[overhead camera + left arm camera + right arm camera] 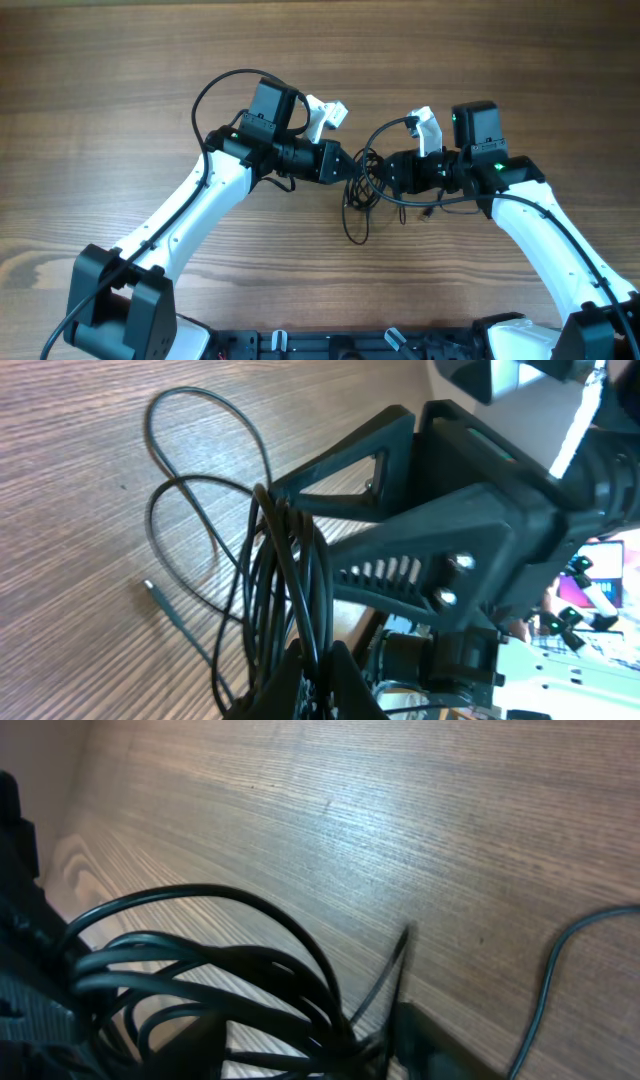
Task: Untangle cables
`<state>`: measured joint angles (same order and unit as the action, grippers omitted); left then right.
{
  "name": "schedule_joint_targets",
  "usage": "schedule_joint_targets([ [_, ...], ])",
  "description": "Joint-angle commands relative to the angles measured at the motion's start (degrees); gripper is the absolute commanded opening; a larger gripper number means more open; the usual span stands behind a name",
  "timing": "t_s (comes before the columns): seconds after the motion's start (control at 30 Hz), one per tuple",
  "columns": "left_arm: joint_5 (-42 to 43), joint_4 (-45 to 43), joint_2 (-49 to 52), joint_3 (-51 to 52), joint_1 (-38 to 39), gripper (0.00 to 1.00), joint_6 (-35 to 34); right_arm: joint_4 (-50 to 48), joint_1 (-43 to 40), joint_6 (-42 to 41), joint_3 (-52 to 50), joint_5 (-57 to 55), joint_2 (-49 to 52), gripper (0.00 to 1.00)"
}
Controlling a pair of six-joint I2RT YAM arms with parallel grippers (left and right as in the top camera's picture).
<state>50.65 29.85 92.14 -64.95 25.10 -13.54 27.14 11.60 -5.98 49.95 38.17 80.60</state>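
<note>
Lena: Closest to the left wrist lens, at six o'clock, what is the left gripper doing?

Ravi: Its jaws are pressed together on the cables, with the strands gathered into them. I judge it acts as an anchor, lifting the bundle off the table so the loops hang free and can be told apart.

Lena: And just beyond that?

Ravi: The right gripper comes in from three o'clock, nose to nose with the left one. Its two fingers stand somewhat apart, with strands passing between them. Whether they bite on a strand yet, I cannot tell. Likely it is there to pick one strand and draw it out of the knot.

Lena: Farther out?

Ravi: Two loose loops sag from the bundle toward eleven o'clock and hang above the wood. One plug hangs from the bundle near nine o'clock, apart from both grippers. A free end like that is a sensible place to start unthreading.

Lena: Any writing or brand?

Ravi: None I can read. A bright screen glows far off at three o'clock, too blurred for text.
</note>
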Motion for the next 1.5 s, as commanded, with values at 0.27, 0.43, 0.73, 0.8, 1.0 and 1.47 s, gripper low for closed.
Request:
schedule_joint_targets([
  [0.27, 4.02, -0.66, -0.33, 0.02, -0.46, 0.04, 1.57, 2.47, 0.09, 1.18, -0.09, -1.6, 0.57, 0.04],
  [0.43, 1.62, 2.4, -0.33, 0.02, -2.95, 0.04, 1.62, 6.08, 0.07, -10.56, -0.09, -20.39, 0.57, 0.04],
  [0.73, -22.05, 13.25, -0.33, 0.02, -7.54, 0.04, 1.53, 13.92, 0.07, -25.29, -0.09, -38.47, 0.57, 0.04],
  [0.8, -24.35, 14.19, -0.33, 0.02, -8.46, 0.04, 1.31, 14.1, 0.07, -25.73, -0.09, -38.42, 0.57, 0.04],
  [1.0, -23.71, 14.36, -0.33, 0.02, -9.81, 0.04, 1.14, 14.1, 0.07, -27.15, -0.09, -38.38, 0.57, 0.04],
  [1.47, 2.86, 11.78, -0.33, 0.02, -9.79, 0.04, 11.91, 7.93, 0.09, -11.61, -0.09, -18.69, 0.57, 0.68],
])
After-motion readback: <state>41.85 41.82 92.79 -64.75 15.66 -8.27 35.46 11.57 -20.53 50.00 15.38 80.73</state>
